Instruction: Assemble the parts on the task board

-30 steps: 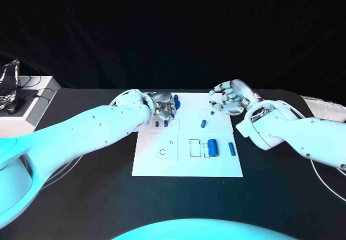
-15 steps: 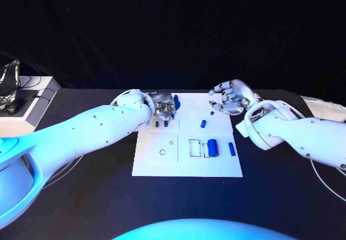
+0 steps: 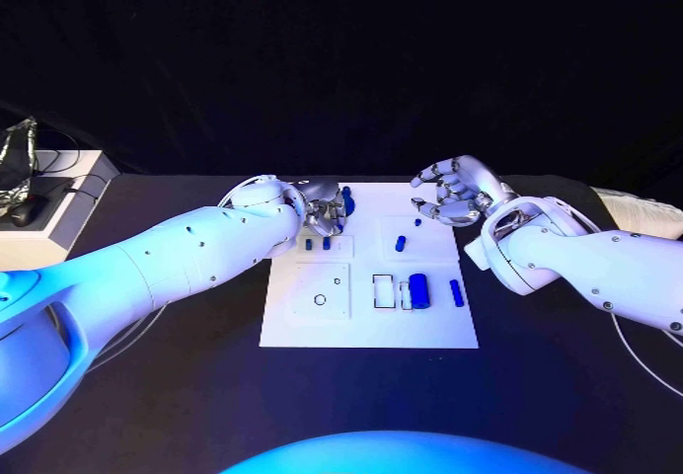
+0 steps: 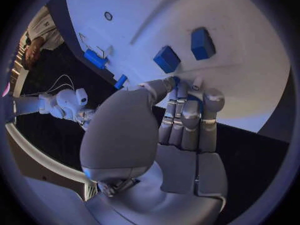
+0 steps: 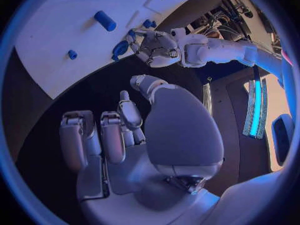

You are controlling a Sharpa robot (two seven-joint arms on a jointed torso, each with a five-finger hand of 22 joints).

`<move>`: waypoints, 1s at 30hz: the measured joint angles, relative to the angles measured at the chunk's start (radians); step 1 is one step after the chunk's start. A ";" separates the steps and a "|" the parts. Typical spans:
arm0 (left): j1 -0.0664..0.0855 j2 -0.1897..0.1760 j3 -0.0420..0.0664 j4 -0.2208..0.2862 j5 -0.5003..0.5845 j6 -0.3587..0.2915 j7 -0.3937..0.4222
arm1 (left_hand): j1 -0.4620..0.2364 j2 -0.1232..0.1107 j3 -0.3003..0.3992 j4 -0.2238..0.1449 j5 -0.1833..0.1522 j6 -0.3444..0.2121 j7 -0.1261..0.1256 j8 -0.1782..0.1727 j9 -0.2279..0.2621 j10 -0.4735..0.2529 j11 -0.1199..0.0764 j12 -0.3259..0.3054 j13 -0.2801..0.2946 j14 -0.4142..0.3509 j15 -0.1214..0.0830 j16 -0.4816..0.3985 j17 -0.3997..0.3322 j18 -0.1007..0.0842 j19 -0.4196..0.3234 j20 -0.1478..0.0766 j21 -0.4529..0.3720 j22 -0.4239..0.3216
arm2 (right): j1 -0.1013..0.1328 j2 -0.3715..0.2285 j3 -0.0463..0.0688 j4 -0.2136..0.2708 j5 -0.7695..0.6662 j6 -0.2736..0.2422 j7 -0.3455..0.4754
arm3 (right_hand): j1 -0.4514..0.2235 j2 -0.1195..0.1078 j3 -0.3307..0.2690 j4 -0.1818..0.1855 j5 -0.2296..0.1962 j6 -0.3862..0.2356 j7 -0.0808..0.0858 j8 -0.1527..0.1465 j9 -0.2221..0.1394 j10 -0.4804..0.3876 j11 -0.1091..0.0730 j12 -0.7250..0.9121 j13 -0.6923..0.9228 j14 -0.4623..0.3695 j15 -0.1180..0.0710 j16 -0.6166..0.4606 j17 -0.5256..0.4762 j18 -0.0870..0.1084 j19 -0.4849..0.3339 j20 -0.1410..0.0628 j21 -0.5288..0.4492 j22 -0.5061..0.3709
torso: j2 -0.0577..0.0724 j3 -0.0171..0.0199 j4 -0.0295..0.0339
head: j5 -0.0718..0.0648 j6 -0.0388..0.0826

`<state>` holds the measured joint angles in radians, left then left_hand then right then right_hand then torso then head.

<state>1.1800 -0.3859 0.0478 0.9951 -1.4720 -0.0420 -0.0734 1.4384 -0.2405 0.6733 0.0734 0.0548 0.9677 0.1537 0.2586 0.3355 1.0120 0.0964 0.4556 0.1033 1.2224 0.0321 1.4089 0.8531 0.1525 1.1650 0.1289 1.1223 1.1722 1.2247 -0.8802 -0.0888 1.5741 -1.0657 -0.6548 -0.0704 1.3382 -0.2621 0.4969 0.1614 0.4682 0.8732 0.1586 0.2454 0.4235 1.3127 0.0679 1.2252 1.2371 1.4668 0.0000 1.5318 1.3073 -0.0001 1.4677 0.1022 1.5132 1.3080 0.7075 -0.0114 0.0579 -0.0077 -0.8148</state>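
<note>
The white task board (image 3: pixel 370 321) lies mid-table. My left hand (image 3: pixel 322 205) sits over its far left corner, fingers curled round a blue part (image 3: pixel 346 200); blue shows between the fingers (image 4: pixel 186 96) in the left wrist view. Two small blue blocks (image 4: pixel 167 59) (image 4: pixel 202 43) stand on the board just on the near side of that hand. A blue cylinder (image 3: pixel 418 288) lies in the board's right half with a thin blue piece (image 3: pixel 456 291) beside it. My right hand (image 3: pixel 453 193) hovers above the far right edge, fingers curled in with nothing inside (image 5: pixel 119 135).
A small blue piece (image 3: pixel 403 241) and a tiny one (image 3: pixel 417 222) lie on the board near the right hand. A white box (image 3: pixel 50 202) with cables stands at the table's far left. Bare black table surrounds the board.
</note>
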 measured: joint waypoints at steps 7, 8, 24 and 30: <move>0.000 0.003 0.000 -0.007 0.000 0.000 0.007 | -0.009 0.009 0.013 -0.013 0.000 0.021 -0.004 0.005 0.003 0.021 -0.005 -0.022 -0.003 0.005 -0.005 0.005 0.002 -0.014 0.004 -0.004 0.011 0.010 | 0.000 0.000 0.000 0.000 0.000 0.000 0.000 | 0.000 0.000 0.000 0.000 0.000 0.000 0.000 0.000 0.000 0.000 0.000 0.000 0.000 0.000 0.000 0.000 0.000 0.000 0.000 0.000 0.000 0.000 | 0.000 0.0001 0.0001 | -0.001 -0.002; 0.000 0.003 0.000 -0.008 0.000 0.000 0.008 | -0.009 0.009 0.014 -0.014 0.000 0.023 -0.005 0.005 0.004 0.022 -0.004 -0.023 -0.004 0.005 -0.005 0.006 0.002 -0.014 0.004 -0.004 0.013 0.010 | 0.000 0.000 0.000 0.000 0.000 0.000 0.000 | 0.000 0.000 0.000 0.000 0.000 0.000 0.000 0.000 0.000 0.000 0.000 0.000 0.000 0.000 0.000 0.000 0.000 0.000 0.000 0.000 0.000 0.000 | -0.001 0.0001 0.0003 | -0.002 -0.002; -0.015 -0.013 -0.001 0.004 0.007 -0.046 0.044 | -0.014 0.023 0.026 -0.046 0.000 0.051 -0.009 0.010 0.009 0.070 -0.009 -0.071 -0.009 0.050 -0.014 0.023 0.048 -0.014 0.040 -0.011 0.056 0.048 | 0.000 0.001 0.000 0.000 0.000 0.000 0.000 | 0.000 0.000 0.000 0.000 0.000 0.000 0.000 0.000 0.000 0.001 0.001 0.000 0.003 0.000 0.000 0.000 0.000 0.000 0.000 0.000 0.000 0.000 | -0.002 -0.0017 0.0018 | -0.002 0.004; -0.024 -0.049 0.013 0.038 0.031 -0.068 0.053 | -0.018 0.026 0.030 -0.050 0.000 0.051 -0.009 0.010 0.009 0.069 -0.009 -0.078 -0.009 0.050 -0.014 0.023 0.048 -0.014 0.040 -0.011 0.056 0.048 | 0.000 0.000 0.000 -0.001 0.000 0.000 0.000 | 0.000 0.000 0.000 0.000 0.000 0.000 0.000 0.000 0.000 0.001 0.001 0.000 0.003 0.000 0.000 0.000 0.001 0.000 0.000 0.000 0.000 0.000 | -0.002 -0.0019 0.0025 | -0.002 0.006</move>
<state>1.1559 -0.4352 0.0609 1.0335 -1.4408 -0.1099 -0.0204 1.4200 -0.2141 0.7036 0.0232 0.0543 1.0187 0.1447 0.2688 0.3447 1.0815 0.0875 0.3774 0.0947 1.2724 0.0179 1.4321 0.9010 0.1383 1.2045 0.1179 1.1783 1.2204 1.2247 -0.8797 -0.0885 1.5730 -1.0657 -0.6546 -0.0705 1.3382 -0.2620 0.4969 0.1614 0.4682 0.8732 0.1586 0.2454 0.4234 1.3135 0.0687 1.2252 1.2397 1.4668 0.0000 1.5318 1.3081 -0.0001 1.4677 0.1022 1.5133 1.3077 0.7054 -0.0133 0.0604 -0.0096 -0.8093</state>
